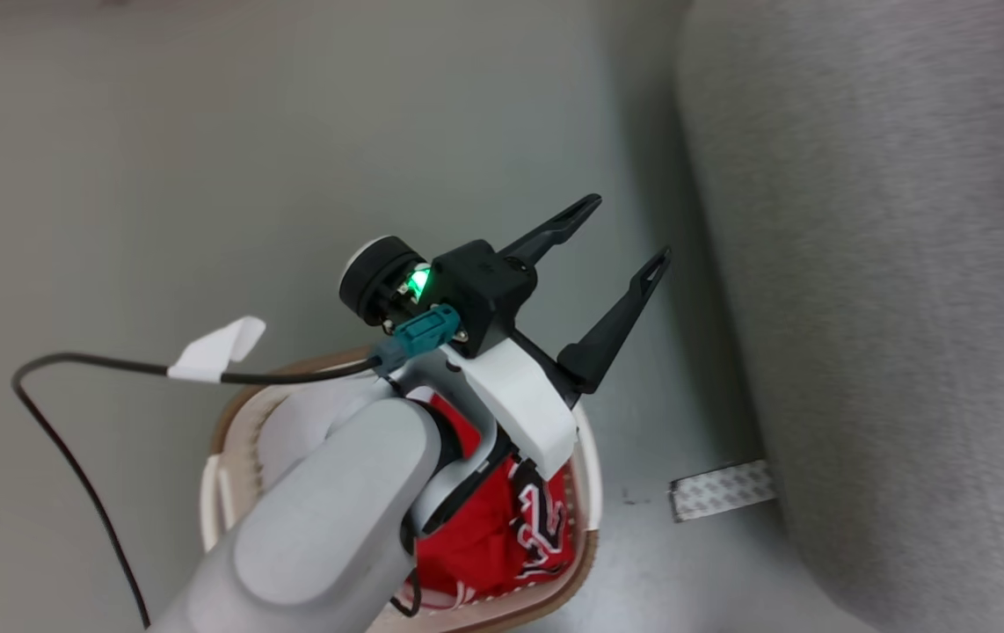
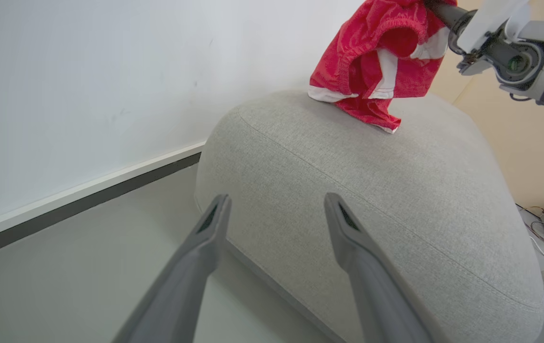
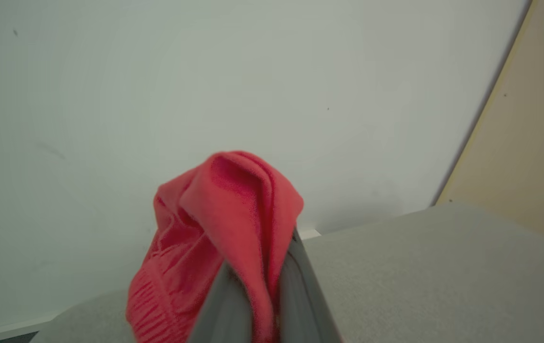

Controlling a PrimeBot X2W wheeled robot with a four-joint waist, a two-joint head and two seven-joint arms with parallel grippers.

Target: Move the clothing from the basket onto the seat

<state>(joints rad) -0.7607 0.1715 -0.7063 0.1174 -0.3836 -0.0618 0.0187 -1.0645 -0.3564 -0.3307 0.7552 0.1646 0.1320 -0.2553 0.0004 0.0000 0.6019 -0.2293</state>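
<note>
Pale grey floor meeting a plain white wall above a dark skirting strip.

Head view: the oval cream-white perforated plastic basket with a brown braided rim sits at 6 o'clock, partly covered by the left arm. Inside it lies a bright red jersey bearing a black, white-outlined numeral. The large light-grey upholstered seat takes the 3 o'clock side, apart from the basket. The left gripper reaches past the basket's far rim toward 1 o'clock, its two dark fingers spread wide and empty. A grey tape strip lies on the floor at 4 o'clock, and a black cable with a white tag at 9 o'clock.

Left wrist view: at 1 o'clock the right gripper holds a second bright red garment with white trim, whose lower edge touches the seat top.

Right wrist view: its fingers pinch the red cloth.
</note>
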